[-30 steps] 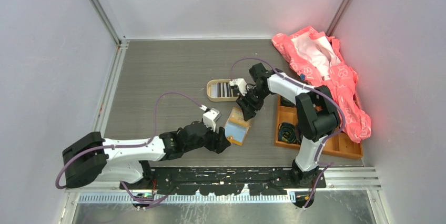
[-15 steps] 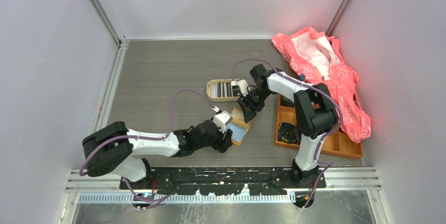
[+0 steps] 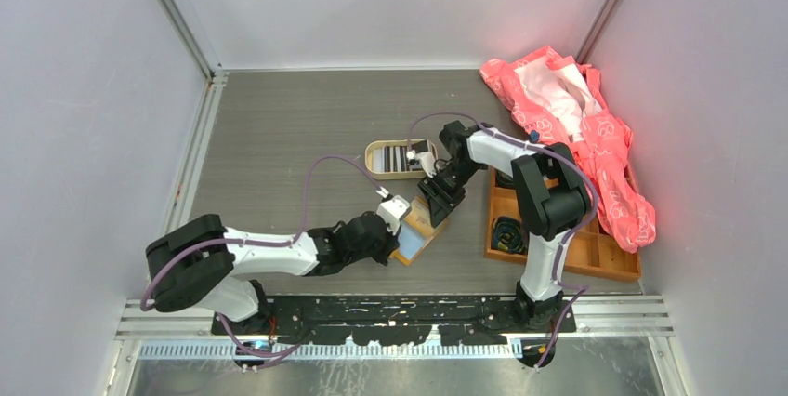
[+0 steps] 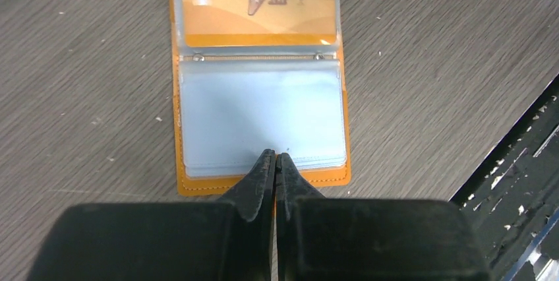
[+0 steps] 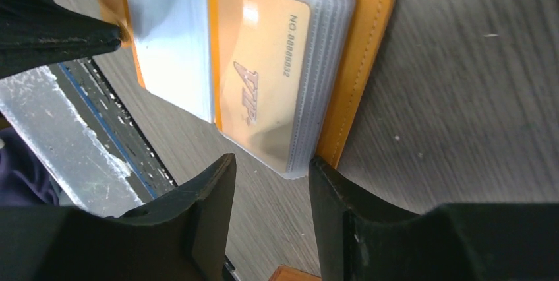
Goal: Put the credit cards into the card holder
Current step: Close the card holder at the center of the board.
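Since one second ago my left arm has reached forward to the card holder (image 3: 418, 240), and my left jaws, spread at that time, are now pressed together. Their tips rest at the near edge of the holder, against the pale blue sleeves (image 4: 262, 119); whether something thin is pinched there, I cannot tell. The holder lies open on the tabletop (image 3: 279, 136), near the oval tin (image 3: 390, 159). My right jaws are spread at its far end, one on each side of the sleeve corner with the gold VIP card (image 5: 257, 76).
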Tool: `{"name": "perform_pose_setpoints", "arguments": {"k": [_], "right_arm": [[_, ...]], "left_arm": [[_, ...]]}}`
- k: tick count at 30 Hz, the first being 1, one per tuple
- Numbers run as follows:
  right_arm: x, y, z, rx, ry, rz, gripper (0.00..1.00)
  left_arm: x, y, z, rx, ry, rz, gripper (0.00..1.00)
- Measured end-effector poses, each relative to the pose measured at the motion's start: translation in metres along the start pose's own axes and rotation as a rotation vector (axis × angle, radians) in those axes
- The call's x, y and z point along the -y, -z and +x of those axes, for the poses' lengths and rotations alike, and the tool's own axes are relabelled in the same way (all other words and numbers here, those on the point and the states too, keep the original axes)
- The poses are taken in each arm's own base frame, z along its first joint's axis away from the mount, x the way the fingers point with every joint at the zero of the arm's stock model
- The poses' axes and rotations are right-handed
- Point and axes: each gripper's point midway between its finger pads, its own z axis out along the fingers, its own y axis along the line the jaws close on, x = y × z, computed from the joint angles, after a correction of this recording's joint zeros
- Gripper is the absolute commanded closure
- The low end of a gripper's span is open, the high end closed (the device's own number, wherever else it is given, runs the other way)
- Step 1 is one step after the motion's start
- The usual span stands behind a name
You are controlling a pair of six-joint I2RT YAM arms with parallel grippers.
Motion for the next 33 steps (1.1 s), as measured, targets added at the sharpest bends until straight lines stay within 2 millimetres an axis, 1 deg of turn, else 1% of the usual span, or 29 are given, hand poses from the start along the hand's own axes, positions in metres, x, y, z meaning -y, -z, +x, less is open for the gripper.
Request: {"name": "perform_pose_setpoints", "arguments": {"k": [2, 4, 6, 9, 10, 11, 12, 14, 16, 17, 19, 22, 24, 26, 28, 31, 33], "right_arm": [[-0.005, -0.001, 0.001, -0.006, 0.003, -0.015, 0.51], [-0.009, -0.003, 0.001, -0.01, 0.009, -0.029, 0.51], [-0.013, -0.004, 0.0, -0.01, 0.013, -0.042, 0.51], [-0.02, -0.008, -0.001, -0.009, 0.016, -0.072, 0.51], [-0.022, -0.009, -0.001, -0.01, 0.015, -0.083, 0.51], [-0.025, -0.01, -0.002, -0.009, 0.014, -0.096, 0.51], [-0.028, -0.011, -0.003, -0.008, 0.013, -0.105, 0.51], [-0.033, -0.012, -0.005, 0.0, 0.012, -0.126, 0.51], [-0.037, -0.013, -0.007, 0.011, 0.014, -0.143, 0.51], [-0.038, -0.014, -0.008, 0.018, 0.019, -0.149, 0.51], [-0.039, -0.016, -0.008, 0.03, 0.031, -0.149, 0.51], [-0.042, -0.013, -0.007, 0.061, 0.067, -0.132, 0.5], [-0.044, -0.008, -0.009, 0.091, 0.103, -0.111, 0.49], [-0.046, -0.003, -0.012, 0.117, 0.14, -0.097, 0.49], [-0.047, 0.001, -0.017, 0.138, 0.17, -0.087, 0.5], [-0.047, 0.001, -0.02, 0.149, 0.191, -0.079, 0.49], [-0.047, 0.001, -0.02, 0.147, 0.198, -0.077, 0.5]], "left_arm": [[-0.006, 0.004, -0.004, 0.007, -0.007, -0.019, 1.0], [-0.009, 0.011, -0.014, 0.031, -0.012, -0.021, 1.0], [-0.016, 0.019, -0.03, 0.079, 0.001, -0.026, 1.0], [-0.036, 0.031, -0.054, 0.154, 0.037, -0.045, 1.0], [-0.044, 0.035, -0.06, 0.175, 0.053, -0.05, 0.97], [-0.052, 0.039, -0.064, 0.19, 0.068, -0.057, 0.85], [-0.059, 0.043, -0.068, 0.204, 0.084, -0.061, 0.7], [-0.065, 0.05, -0.071, 0.22, 0.093, -0.061, 0.38], [-0.06, 0.058, -0.072, 0.231, 0.1, -0.028, 0.23], [-0.056, 0.062, -0.07, 0.238, 0.113, -0.003, 0.21], [-0.049, 0.07, -0.06, 0.243, 0.126, 0.041, 0.21], [-0.045, 0.077, -0.032, 0.23, 0.137, 0.091, 0.23], [-0.045, 0.077, -0.011, 0.207, 0.132, 0.108, 0.23], [-0.046, 0.076, 0.006, 0.183, 0.117, 0.118, 0.24], [-0.046, 0.074, 0.013, 0.169, 0.084, 0.13, 0.25], [-0.044, 0.069, 0.012, 0.176, 0.026, 0.145, 0.26], [-0.045, 0.064, 0.015, 0.162, -0.009, 0.151, 0.28]]}}
